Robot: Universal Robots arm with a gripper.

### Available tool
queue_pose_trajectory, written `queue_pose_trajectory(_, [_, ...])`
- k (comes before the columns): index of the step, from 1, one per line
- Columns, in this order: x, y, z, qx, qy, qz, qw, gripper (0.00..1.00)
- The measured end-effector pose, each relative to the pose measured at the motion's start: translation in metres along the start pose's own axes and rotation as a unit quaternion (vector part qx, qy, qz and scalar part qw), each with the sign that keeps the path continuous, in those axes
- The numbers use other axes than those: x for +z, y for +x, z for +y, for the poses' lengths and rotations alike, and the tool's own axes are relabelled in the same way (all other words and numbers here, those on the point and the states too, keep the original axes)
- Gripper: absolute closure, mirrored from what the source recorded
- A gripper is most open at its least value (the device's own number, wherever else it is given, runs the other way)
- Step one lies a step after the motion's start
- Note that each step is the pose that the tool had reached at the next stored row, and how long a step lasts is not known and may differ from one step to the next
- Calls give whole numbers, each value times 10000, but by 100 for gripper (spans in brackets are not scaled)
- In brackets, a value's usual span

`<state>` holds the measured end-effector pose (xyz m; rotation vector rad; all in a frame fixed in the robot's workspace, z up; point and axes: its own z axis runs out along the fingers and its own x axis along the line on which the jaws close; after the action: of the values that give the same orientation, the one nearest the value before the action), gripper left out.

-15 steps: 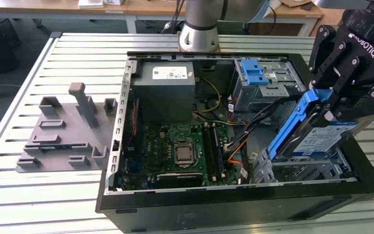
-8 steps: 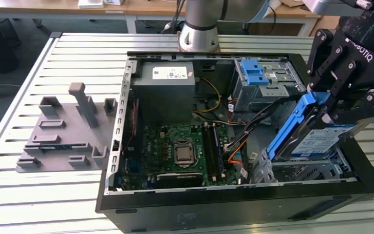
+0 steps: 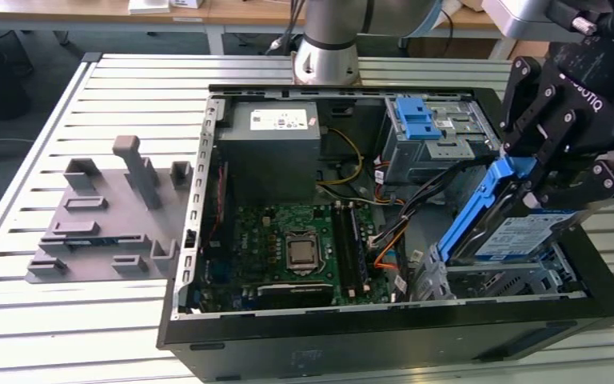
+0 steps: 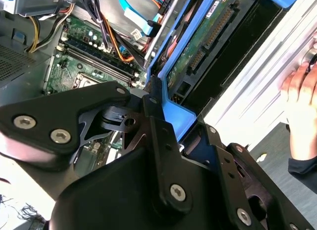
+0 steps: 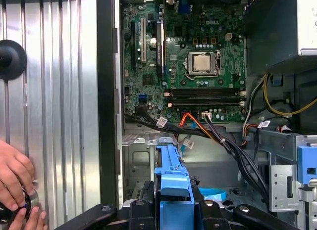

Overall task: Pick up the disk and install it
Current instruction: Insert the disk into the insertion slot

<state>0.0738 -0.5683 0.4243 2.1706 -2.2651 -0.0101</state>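
The disk [image 3: 512, 234] is a silver drive with a white-and-blue label in a blue carrier [image 3: 472, 210]. It hangs tilted, nearly on edge, above the metal bay [image 3: 499, 282] at the open computer case's front corner, on the exterior view's right. My gripper [image 3: 550, 178] is shut on its upper end. The second wrist view shows the disk's green circuit-board underside [image 4: 199, 46] and the blue carrier [image 4: 172, 115] running out from between my black fingers [image 4: 157, 122]. In the first wrist view the carrier [image 5: 171, 176] sticks out from my gripper [image 5: 172, 212] toward the case.
The case holds a green motherboard [image 3: 298, 246], a grey power-supply box [image 3: 275, 138], a blue-latched drive cage [image 3: 435, 128] and loose cables [image 5: 225, 141]. A grey fixture [image 3: 105, 216] sits on the slatted table at the exterior view's left. A person's hand [image 5: 15, 180] rests beside the case.
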Motion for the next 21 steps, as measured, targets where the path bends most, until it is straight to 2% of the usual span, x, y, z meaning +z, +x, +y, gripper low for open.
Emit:
queue_pose_trajectory(8, [87,0,-1,0,0,0,10000,64])
queue_pose_trajectory(21, [106,0,-1,0,0,-2,10000,64])
